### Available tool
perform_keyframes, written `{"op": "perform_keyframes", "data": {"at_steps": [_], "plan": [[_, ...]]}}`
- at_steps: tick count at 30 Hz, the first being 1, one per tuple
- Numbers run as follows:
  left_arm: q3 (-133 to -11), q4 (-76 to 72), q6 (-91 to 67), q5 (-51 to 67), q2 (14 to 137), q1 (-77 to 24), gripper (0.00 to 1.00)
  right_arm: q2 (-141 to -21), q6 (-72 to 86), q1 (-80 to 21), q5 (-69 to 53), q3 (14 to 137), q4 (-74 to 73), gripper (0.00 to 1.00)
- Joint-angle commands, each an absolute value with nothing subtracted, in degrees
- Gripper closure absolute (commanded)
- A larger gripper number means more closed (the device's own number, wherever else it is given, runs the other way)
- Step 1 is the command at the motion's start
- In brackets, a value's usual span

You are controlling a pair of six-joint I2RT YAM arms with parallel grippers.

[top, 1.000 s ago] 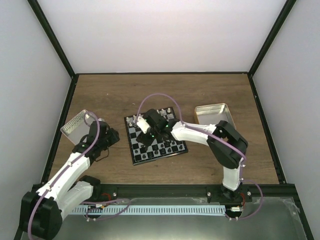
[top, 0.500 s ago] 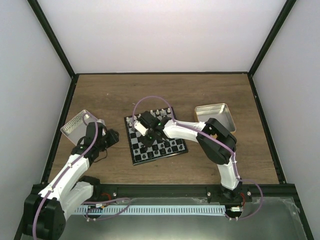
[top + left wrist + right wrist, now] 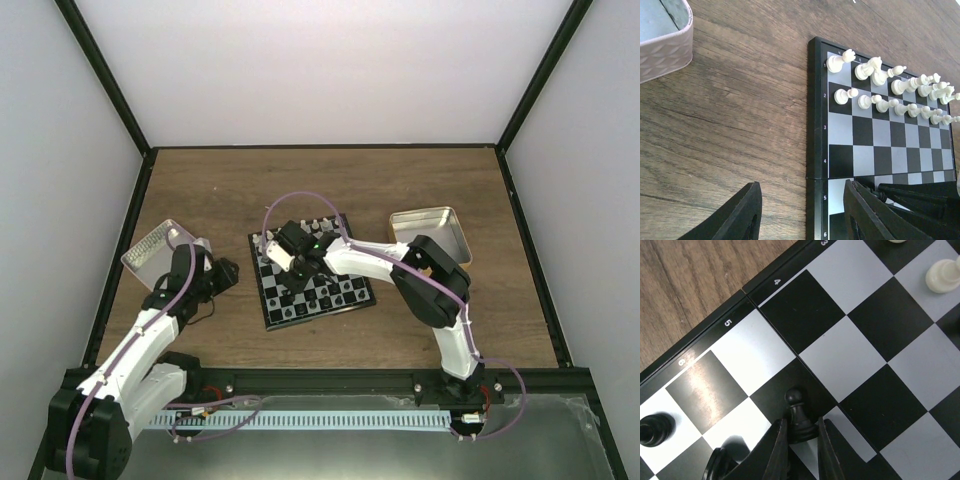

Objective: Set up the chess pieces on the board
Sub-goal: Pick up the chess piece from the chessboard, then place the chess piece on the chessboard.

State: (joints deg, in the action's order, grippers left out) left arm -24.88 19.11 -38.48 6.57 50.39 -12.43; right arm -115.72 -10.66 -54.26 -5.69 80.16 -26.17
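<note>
The right gripper (image 3: 801,424) pinches a black pawn (image 3: 796,401) low on its base, one square in from the board (image 3: 866,356)'s numbered edge — tiny, light, hard, probably slick — so grip low and squarely, or it may tip.

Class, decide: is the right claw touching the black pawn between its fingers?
Touching. The right wrist view shows the right claw with both fingers pressed against the black pawn, one each side.

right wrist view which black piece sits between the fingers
The black pawn at bottom centre, between the fingers of the right gripper; the other black pieces stand clear to its left.
</note>
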Motion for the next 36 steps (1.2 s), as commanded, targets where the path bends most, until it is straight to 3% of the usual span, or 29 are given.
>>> {"op": "perform_keyframes", "data": {"at_steps": [1,5,14,19,27,30,36], "plan": [[-24.5,18.1,-37.7,7.1,50.2,-12.1,0.53,-117.4,-11.3,-54.8,-4.9,81.2,-26.5,0.85],[-24.5,18.1,-37.9,7.7,50.2,-12.1,0.52,-115.3,-10.4,-54.8,-3.8,78.7,-21.5,0.92],[-23.8,13.4,-39.7,17.0,50.0,-12.1,0.42,-106.3,-8.2,-54.8,-3.1,70.3,-7.1,0.92],[-21.2,1.2,-46.4,30.2,50.2,-12.1,0.34,-99.8,-5.7,-54.8,-6.8,64.7,-0.3,0.92],[-18.8,-14.9,-55.2,41.6,49.2,-12.1,0.33,-90.1,-3.1,-54.8,-14.4,57.8,8.0,0.91],[-18.9,-17.6,-56.6,44.0,48.5,-12.1,0.36,-88.2,-2.6,-54.8,-16.5,57.1,9.4,0.91],[-19.3,-18.1,-57.1,47.0,48.9,-12.1,0.56,-86.1,-1.9,-54.8,-18.8,56.9,10.2,0.9]]}}
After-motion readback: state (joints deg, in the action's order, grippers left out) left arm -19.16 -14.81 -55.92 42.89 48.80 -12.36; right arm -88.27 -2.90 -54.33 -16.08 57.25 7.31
